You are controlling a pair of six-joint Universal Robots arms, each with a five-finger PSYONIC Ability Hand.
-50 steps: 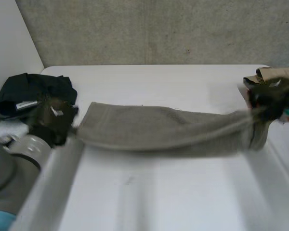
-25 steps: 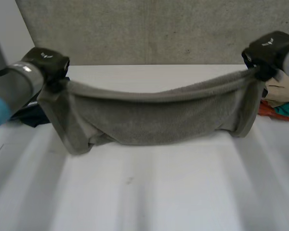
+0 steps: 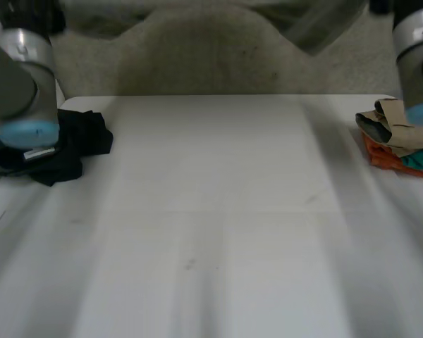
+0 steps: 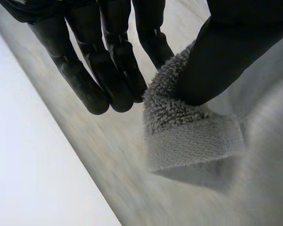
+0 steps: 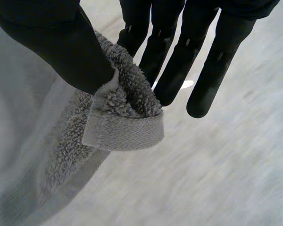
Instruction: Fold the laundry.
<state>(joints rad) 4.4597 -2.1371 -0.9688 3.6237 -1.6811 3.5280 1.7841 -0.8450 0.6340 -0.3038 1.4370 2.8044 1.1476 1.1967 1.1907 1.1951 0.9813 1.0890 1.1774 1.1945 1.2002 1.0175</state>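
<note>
**Both arms up, each hand pinching the towel**

In the head view the left arm point(image 3: 17, 77) stands at about 10 o'clock, with its grey wrist section upright above a light-blue cap. The right arm point(image 3: 417, 56) stands the same way at about 2 o'clock. The left hand point(image 4: 108, 70) holds its fingers nearly straight and close together, and its thumb point(image 4: 226, 56) presses the hemmed edge of the towel point(image 4: 188, 136) against them. The right hand point(image 5: 188, 61) does likewise, fingers straight and slightly spread, thumb point(image 5: 52, 42) clamping the towel's hem.
</note>
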